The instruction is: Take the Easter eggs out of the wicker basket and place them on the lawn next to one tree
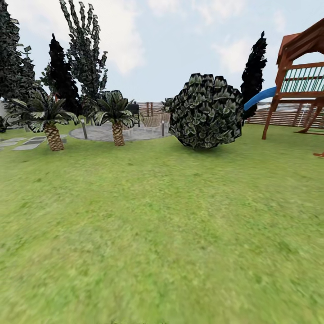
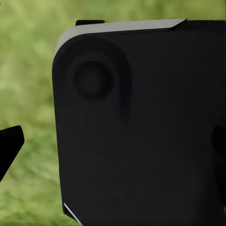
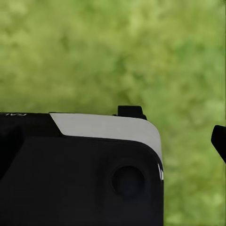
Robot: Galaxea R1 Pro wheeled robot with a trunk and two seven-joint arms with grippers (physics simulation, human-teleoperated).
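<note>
L jaws: can't tell open or closed; L wrist view mostly blocked by a dark robot housing [image 2: 141,127]; a black tip [image 2: 9,141] shows at the frame edge, poss. a finger, unsure; nothing seen held
R jaws: can't tell either; R wrist view has a dark housing w/ pale top edge [image 3: 80,174] across the near part; a black sliver [image 3: 219,141] at the edge; blurred grass behind
Why so: judged in transit; arms look tucked close to the body, cams facing the ground
Lawn: the lawn [image 1: 162,234] runs wide and bare ahead in head view; mottled green
Task things: eggs, basket not in sight here; trees in sight; search goes on, likely needs a turn of base or head
Ahead: round dark bush [image 1: 206,111] mid-view, on the grass
L side: two short palms [image 1: 53,118], [image 1: 116,116]; either could be the tree wanted; paved circle [image 1: 135,132] behind them; grey stepping stones [image 1: 27,143]
Far: dark cypress-like trees [image 1: 60,72]; wooden fence [image 1: 150,109]
R side: wooden play tower [image 1: 299,76] w/ blue slide [image 1: 260,97]
In the way: bush if driving straight on; grass btwn is open
</note>
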